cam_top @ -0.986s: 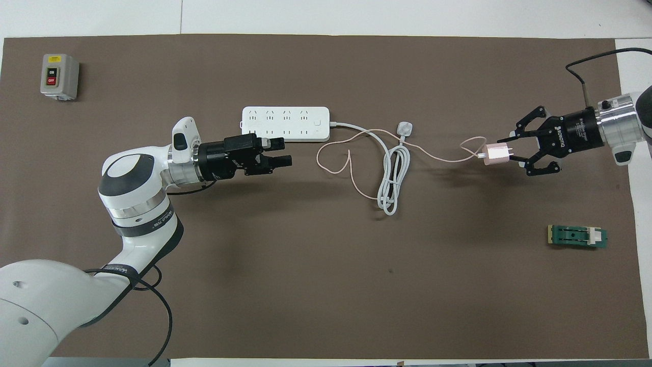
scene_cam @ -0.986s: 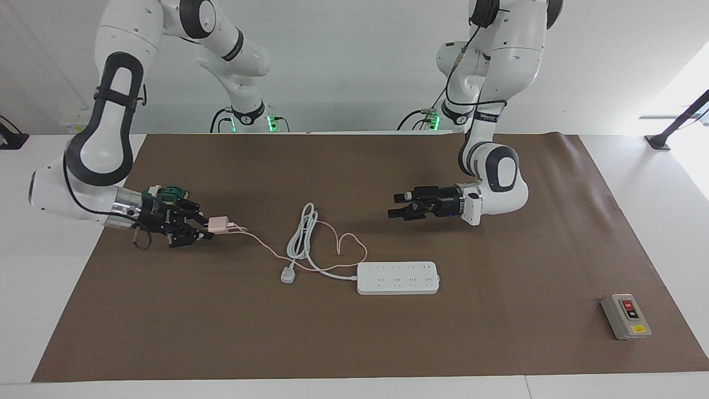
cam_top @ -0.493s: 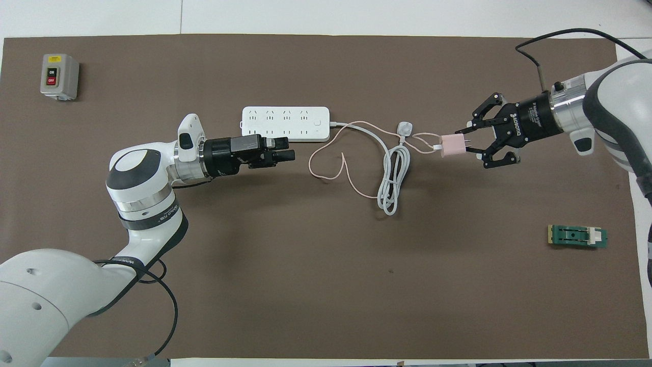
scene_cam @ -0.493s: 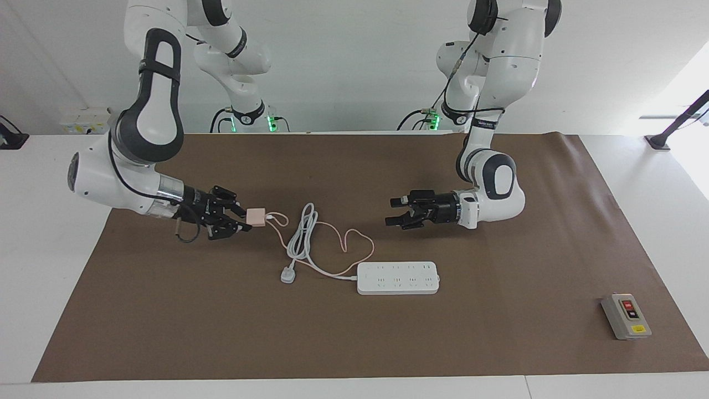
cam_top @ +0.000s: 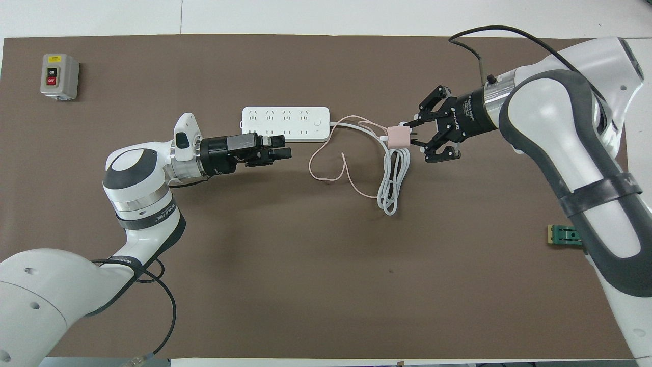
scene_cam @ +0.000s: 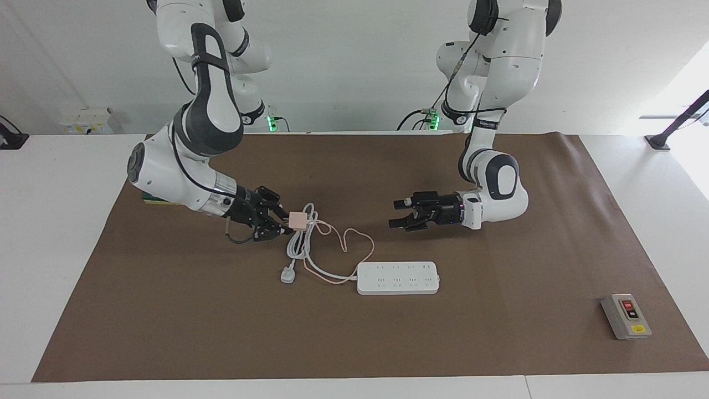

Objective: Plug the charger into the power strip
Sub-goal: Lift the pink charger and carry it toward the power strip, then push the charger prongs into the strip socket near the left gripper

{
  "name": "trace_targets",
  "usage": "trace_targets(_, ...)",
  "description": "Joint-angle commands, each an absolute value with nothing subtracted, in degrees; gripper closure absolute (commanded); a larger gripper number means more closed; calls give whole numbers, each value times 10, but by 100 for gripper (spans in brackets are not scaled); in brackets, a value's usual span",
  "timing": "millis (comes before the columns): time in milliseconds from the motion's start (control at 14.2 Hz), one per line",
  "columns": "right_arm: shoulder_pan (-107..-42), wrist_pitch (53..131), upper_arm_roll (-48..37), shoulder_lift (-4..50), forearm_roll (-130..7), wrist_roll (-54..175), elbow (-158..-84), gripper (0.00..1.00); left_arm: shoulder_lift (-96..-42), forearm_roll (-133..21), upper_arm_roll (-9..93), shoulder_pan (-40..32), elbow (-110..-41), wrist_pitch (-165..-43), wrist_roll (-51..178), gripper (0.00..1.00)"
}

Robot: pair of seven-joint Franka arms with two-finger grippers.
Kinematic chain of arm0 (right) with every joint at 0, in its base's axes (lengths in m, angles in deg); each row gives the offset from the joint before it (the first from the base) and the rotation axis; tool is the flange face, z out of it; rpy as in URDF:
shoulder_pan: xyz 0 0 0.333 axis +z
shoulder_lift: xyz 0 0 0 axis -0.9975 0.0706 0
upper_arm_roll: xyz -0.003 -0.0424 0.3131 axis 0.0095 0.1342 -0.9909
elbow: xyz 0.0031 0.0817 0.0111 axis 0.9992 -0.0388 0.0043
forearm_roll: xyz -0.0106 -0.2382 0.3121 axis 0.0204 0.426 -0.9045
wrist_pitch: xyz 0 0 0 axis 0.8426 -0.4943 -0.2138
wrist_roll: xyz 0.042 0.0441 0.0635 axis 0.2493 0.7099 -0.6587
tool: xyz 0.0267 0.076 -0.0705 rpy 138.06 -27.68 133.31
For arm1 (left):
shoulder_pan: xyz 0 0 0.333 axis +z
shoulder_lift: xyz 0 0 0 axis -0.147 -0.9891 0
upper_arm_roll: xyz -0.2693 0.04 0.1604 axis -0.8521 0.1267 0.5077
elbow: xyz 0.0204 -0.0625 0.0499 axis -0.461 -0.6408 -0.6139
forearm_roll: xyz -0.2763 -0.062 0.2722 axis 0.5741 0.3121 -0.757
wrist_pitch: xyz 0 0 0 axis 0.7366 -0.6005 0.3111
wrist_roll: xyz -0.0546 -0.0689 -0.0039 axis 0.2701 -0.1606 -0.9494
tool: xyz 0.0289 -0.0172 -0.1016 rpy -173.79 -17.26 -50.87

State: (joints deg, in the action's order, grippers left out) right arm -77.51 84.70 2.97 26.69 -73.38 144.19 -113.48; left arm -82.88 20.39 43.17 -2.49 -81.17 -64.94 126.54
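The charger (scene_cam: 299, 220) (cam_top: 398, 136), a small pale pink cube, hangs in the air with my right gripper (scene_cam: 289, 222) (cam_top: 413, 135) shut on it, over the coiled white cord (scene_cam: 302, 235) (cam_top: 392, 183). Its thin pink cable (scene_cam: 357, 244) (cam_top: 331, 171) loops over the mat toward the power strip (scene_cam: 397, 277) (cam_top: 285, 124), a flat white bar lying at the table's middle. My left gripper (scene_cam: 395, 214) (cam_top: 283, 147) hovers open and holds nothing, over the mat close to the strip.
The strip's white three-pin plug (scene_cam: 287, 274) lies on the mat by the cord coil. A grey box with red and black buttons (scene_cam: 626, 316) (cam_top: 59, 76) sits toward the left arm's end. A green block (cam_top: 563, 235) lies partly under the right arm.
My right gripper has carried the charger from the right arm's end toward the table's middle, and the pink cable has bunched up near the strip. The left gripper has barely shifted.
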Motion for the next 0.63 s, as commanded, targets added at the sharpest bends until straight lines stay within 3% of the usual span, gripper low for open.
trace_targets(0,-745,876,30,254,-740,1487,-1140,100,-817,210,440,-34,-820,-666,1280,0)
trace_targets(282,-688,936,30,249,-739,1570,-1140,100,-808,207,449,-34,-830,-676,1282,0)
trace_targets(563,-671,941,29,247,-739,1595,-1141,100,-806,207,448,-40,-831,-676,1282,0)
